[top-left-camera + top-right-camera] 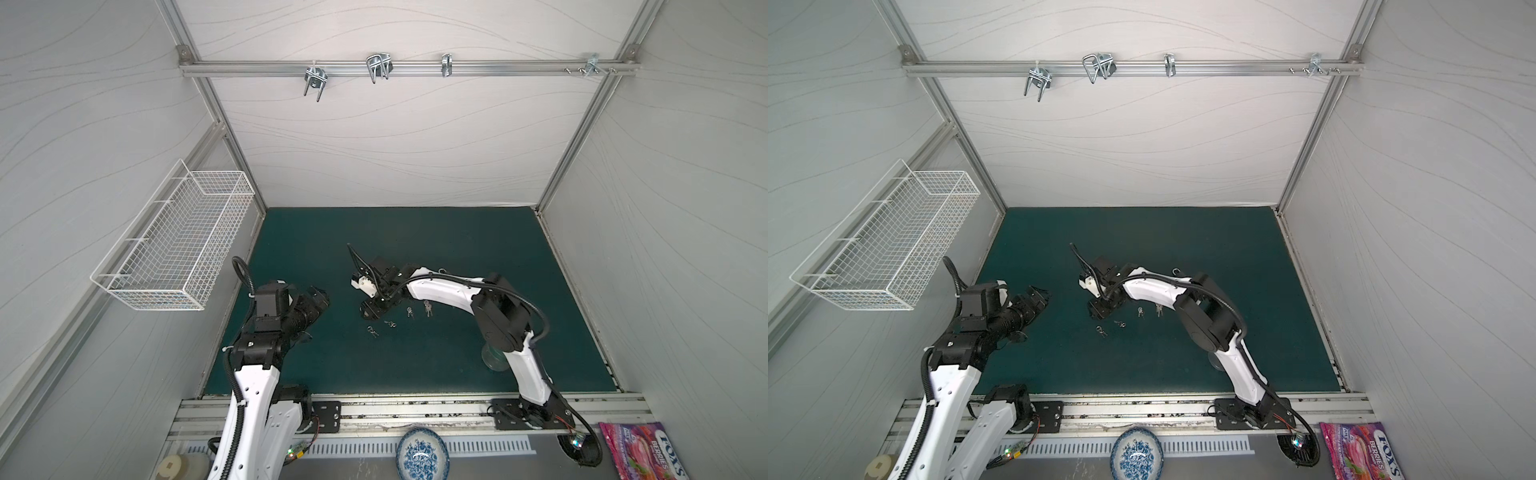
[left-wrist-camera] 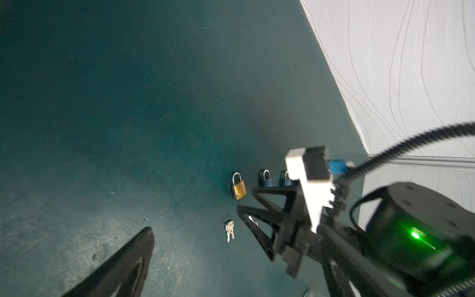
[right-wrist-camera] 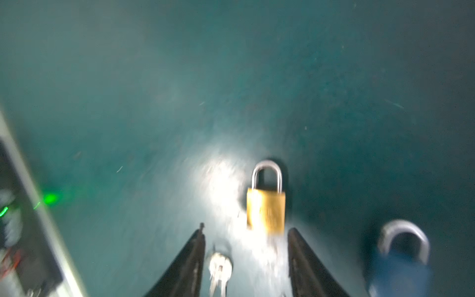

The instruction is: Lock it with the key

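Observation:
A brass padlock (image 3: pixel 266 208) lies flat on the green mat (image 3: pixel 128 90) just beyond my right gripper (image 3: pixel 246 239), its shackle pointing away. The gripper is open. A small silver key bunch (image 3: pixel 219 267) lies on the mat between the fingers, nearer one of them, and is not held. In the left wrist view the brass padlock (image 2: pixel 238 187) sits by the right gripper (image 2: pixel 245 198), with another key bunch (image 2: pixel 229 229) loose nearby. My left gripper (image 1: pixel 320 297) hovers open and empty to the left. In both top views the small metal pieces (image 1: pixel 390 323) are too small to tell apart.
Two blue padlocks (image 2: pixel 266 178) lie just past the brass one; one blue padlock (image 3: pixel 401 259) is beside my right finger. A white wire basket (image 1: pixel 174 249) hangs on the left wall. A patterned bowl (image 1: pixel 422 455) and a sweets bag (image 1: pixel 642 453) sit at the front.

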You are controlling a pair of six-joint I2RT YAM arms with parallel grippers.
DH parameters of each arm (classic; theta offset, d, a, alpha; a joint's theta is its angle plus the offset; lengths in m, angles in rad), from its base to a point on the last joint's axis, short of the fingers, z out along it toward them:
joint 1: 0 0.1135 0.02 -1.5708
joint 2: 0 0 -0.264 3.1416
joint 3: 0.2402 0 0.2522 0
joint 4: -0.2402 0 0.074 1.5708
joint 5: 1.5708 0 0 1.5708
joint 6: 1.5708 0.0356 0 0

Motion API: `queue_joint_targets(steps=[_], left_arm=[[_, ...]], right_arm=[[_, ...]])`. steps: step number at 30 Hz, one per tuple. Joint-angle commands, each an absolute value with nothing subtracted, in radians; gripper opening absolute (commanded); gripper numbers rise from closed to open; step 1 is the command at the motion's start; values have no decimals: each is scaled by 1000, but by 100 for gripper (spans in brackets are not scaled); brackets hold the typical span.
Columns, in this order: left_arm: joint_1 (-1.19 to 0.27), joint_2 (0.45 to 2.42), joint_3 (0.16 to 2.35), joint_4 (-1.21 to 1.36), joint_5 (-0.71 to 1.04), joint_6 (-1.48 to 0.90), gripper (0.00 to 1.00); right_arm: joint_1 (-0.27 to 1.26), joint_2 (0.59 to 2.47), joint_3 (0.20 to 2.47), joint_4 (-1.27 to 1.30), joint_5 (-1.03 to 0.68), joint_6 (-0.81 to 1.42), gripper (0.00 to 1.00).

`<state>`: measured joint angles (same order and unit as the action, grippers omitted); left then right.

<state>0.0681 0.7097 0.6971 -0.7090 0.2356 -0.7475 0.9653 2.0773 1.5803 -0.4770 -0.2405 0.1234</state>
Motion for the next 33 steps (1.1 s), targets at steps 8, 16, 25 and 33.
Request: queue_joint_targets(steps=[8,16,25,33], left_arm=[[-69,895,845,-551,-6,-662,99],[-68,852,649,-178,-276,-622,99],[-22,980,502,171,-220,-386,98],[9,1174,523,271,-259,-270,98]], right_arm=[[733,1476,1177,-88,-359,174,76],[427,1248,979,-1,-234,144,89],[325,1256,821,198,123,-44,99],[193,1288,675,234,258,-105,99]])
